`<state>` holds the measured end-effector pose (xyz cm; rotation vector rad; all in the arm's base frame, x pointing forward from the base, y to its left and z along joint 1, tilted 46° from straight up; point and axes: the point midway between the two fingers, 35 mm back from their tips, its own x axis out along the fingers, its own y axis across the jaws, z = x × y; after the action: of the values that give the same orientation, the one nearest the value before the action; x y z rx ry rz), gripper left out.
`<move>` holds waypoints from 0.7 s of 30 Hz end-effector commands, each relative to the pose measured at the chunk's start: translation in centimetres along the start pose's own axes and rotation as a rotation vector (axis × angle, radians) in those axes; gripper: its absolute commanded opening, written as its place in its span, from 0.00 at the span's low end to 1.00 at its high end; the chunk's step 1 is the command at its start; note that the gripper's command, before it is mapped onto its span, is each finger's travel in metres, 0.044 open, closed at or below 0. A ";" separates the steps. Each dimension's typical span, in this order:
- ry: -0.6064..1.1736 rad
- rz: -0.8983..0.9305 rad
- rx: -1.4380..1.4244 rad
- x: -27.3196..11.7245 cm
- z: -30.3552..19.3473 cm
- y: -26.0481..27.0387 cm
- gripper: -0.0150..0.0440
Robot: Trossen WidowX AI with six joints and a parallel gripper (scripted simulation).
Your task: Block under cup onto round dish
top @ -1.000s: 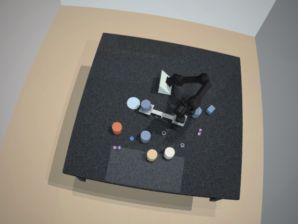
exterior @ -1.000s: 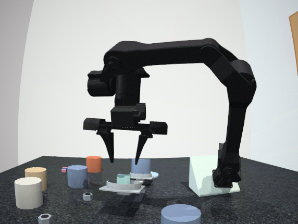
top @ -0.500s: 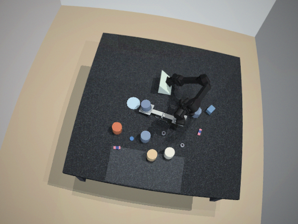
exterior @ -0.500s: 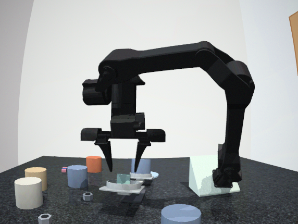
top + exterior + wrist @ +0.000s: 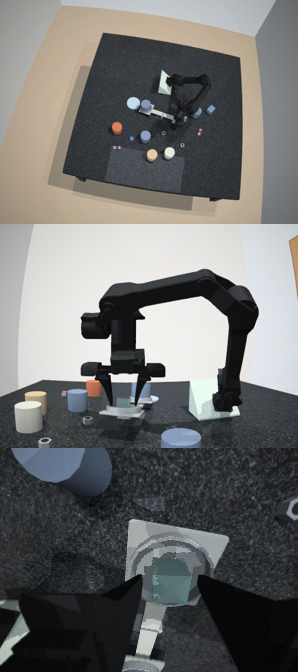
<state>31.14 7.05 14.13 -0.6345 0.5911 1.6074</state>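
My gripper (image 5: 124, 405) (image 5: 169, 579) points down over one pan of the balance (image 5: 157, 112) (image 5: 104, 412) (image 5: 215, 543). It is open, with its fingertips near the pan's rim. The teal block (image 5: 123, 402) (image 5: 171, 585) sits uncovered in this pan, between the fingers with a gap on each side. In the top view the arm hides it. A blue cup (image 5: 146, 105) (image 5: 142, 389) stands on the other pan. Another blue cup (image 5: 197, 113) (image 5: 181, 441) (image 5: 97, 473) stands on the table beside the uncovered pan. The round dish (image 5: 133, 103) (image 5: 155, 398), pale blue, lies beyond the covered pan with nothing on it.
A pale green wedge (image 5: 164, 83) (image 5: 208, 398) stands near the arm's base. A third blue cup (image 5: 145, 136) (image 5: 77, 401), an orange cup (image 5: 116, 128) (image 5: 94, 388), tan (image 5: 151, 155) and white (image 5: 169, 153) cups, a blue block (image 5: 210, 109) and nuts (image 5: 163, 133) (image 5: 87, 420) stand around.
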 end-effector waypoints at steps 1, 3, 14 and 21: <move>-0.004 0.000 0.005 0.4 0.1 0.1 0.69; -0.004 0.000 0.005 0.4 0.1 0.1 0.61; -0.003 -0.003 0.007 0.3 0.1 0.1 0.35; 0.019 -0.105 0.075 -4.7 0.0 0.0 0.25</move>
<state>31.40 5.32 15.70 -0.6106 0.6114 1.5396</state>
